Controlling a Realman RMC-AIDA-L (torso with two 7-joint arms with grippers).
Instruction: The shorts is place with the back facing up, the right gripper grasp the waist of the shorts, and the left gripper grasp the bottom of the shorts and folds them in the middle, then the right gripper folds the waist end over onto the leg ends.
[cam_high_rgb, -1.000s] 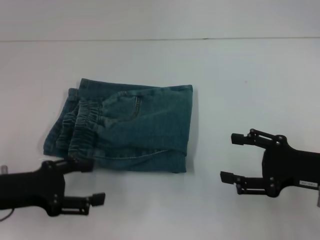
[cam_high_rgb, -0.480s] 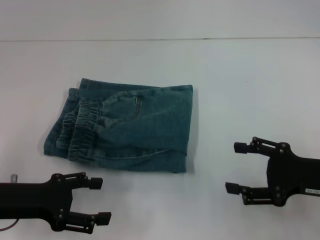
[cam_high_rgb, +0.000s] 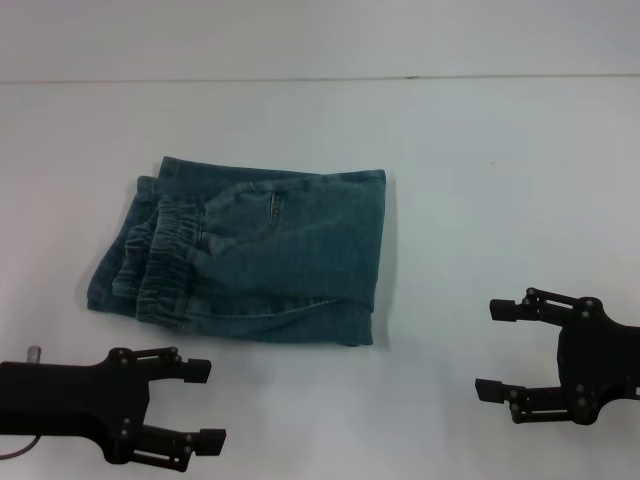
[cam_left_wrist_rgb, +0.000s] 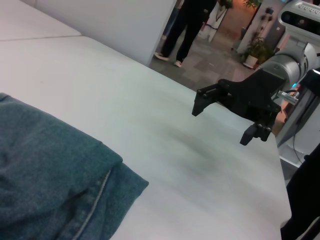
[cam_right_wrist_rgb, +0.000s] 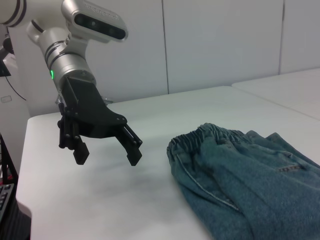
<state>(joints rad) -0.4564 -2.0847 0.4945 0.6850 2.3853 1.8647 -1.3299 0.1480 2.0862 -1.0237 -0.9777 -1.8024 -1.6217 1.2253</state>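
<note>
Shorts lie folded on my table, head view; left gripper and right gripper both gape empty, nearer me. Left wrist: right gripper apart. Right wrist: waistband faces left gripper

I see a plain white table filling nearly my whole head view, its far edge running straight across the top. One thing lies directly on it: the folded blue denim shorts, left of centre. The elastic waistband is doubled over onto the leg ends at the left side of the bundle, and the fold forms the straight right side. The cloth lies flat.
</note>
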